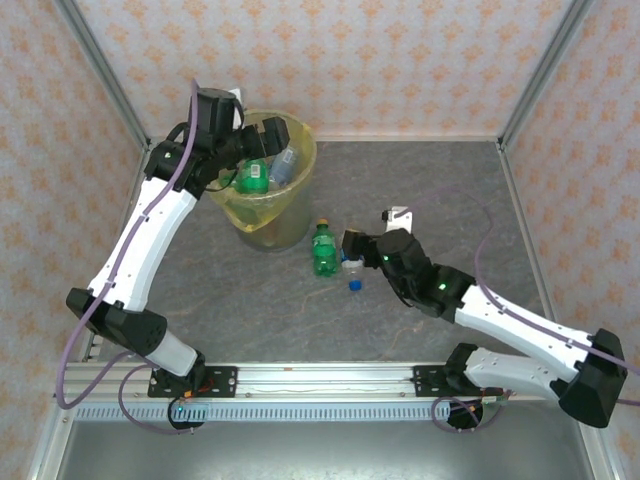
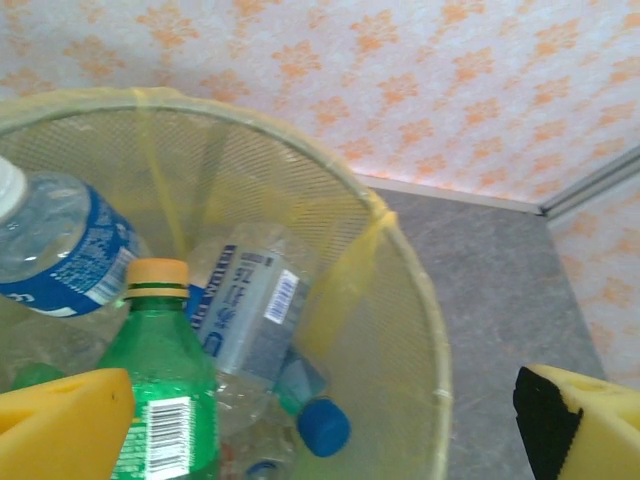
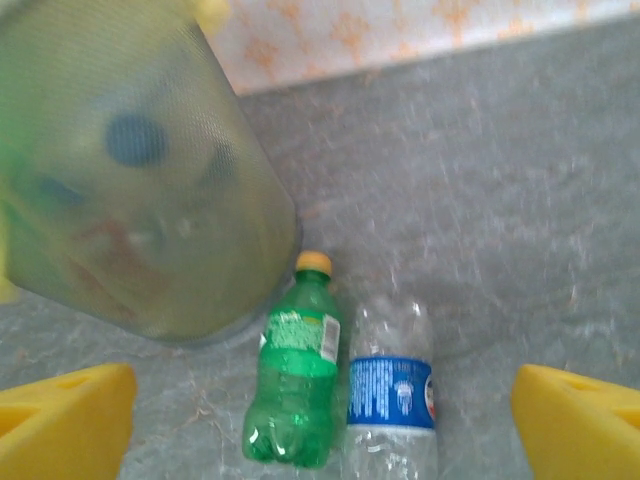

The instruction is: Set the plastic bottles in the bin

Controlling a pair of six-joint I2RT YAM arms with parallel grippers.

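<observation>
Left jaws hang released over the bin (image 1: 268, 228), upper left, with bottles (image 2: 245, 315) inside; right jaws, also released, hover mid-frame over a green bottle (image 1: 324, 252) and clear bottle (image 3: 392, 390) on the bench (image 1: 450, 190).

Grey table (image 1: 440, 190); orange-patterned walls (image 1: 400, 60) around.

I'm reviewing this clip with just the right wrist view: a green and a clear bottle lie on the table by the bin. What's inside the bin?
Observer: The left wrist view looks into the bin: a green bottle with an orange cap stands among clear bottles.
Operator: Is the left gripper holding one?
Observer: No, the left gripper hangs open above the bin.
Operator: Which way does my clear bottle's cap point?
Observer: In the top view, the clear table bottle has its blue cap toward the arm bases.
</observation>
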